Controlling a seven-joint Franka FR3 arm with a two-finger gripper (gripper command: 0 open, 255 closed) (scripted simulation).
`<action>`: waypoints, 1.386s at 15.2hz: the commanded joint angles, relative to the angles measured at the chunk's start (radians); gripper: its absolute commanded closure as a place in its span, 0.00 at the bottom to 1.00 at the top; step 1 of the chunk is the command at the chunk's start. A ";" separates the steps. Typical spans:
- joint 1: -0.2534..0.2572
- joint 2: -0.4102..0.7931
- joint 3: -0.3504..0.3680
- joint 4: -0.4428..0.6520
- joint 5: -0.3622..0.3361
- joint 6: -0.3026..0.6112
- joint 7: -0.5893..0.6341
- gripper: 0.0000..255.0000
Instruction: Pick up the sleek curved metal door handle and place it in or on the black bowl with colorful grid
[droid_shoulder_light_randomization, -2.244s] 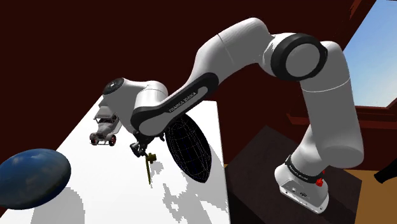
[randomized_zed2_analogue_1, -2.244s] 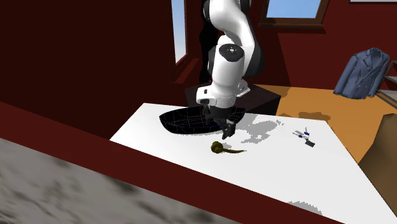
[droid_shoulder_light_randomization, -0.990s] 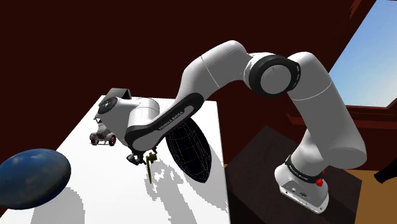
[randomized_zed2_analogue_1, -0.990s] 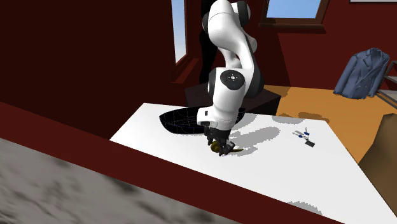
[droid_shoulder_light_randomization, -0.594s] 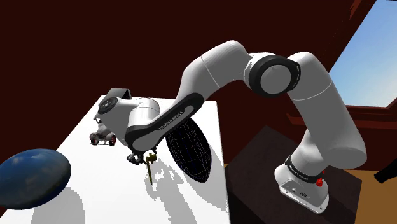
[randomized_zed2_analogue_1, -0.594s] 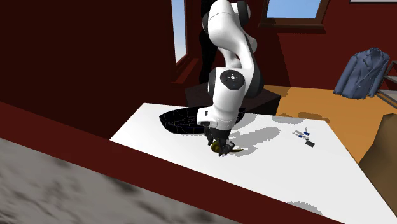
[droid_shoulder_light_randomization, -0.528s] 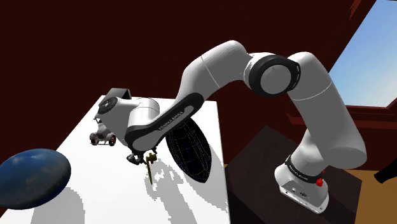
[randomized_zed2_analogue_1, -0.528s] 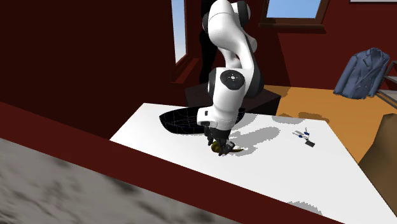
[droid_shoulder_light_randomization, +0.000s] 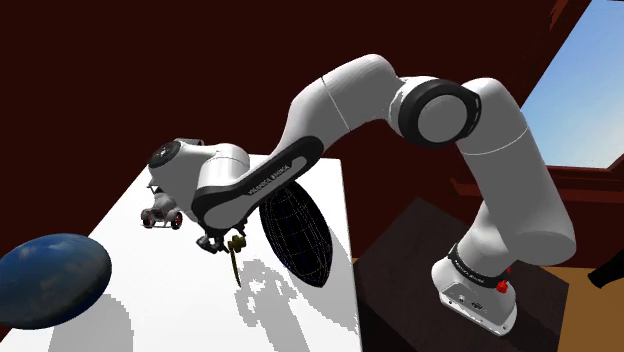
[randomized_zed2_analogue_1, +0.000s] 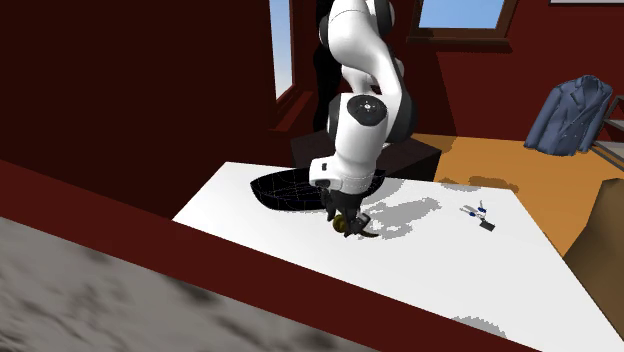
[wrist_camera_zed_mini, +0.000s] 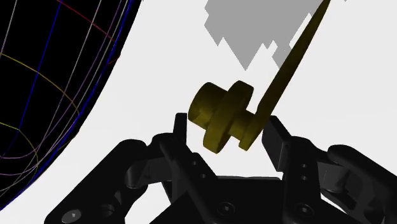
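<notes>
The black gripper (wrist_camera_zed_mini: 228, 130) seems clamped on the brass-coloured door handle (wrist_camera_zed_mini: 219, 111) at its round base, close to the white table (randomized_zed2_analogue_1: 430, 260). The lever points away from the fingers. The black grid-lined bowl (wrist_camera_zed_mini: 51, 95) lies just beside the gripper.

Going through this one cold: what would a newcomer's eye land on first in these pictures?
The all-black two-finger gripper clasps an olive-gold curved door handle by its round base, over the white table. Right beside it sits the black bowl with colourful grid lines. A dark blue rounded object looms at the shoulder view's lower left.
</notes>
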 joint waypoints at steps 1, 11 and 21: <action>-0.001 -0.013 0.004 0.003 0.005 -0.016 -0.003 1.00; -0.009 -0.079 0.024 0.033 0.034 -0.106 -0.026 1.00; -0.009 -0.128 0.038 0.092 0.058 -0.207 -0.048 1.00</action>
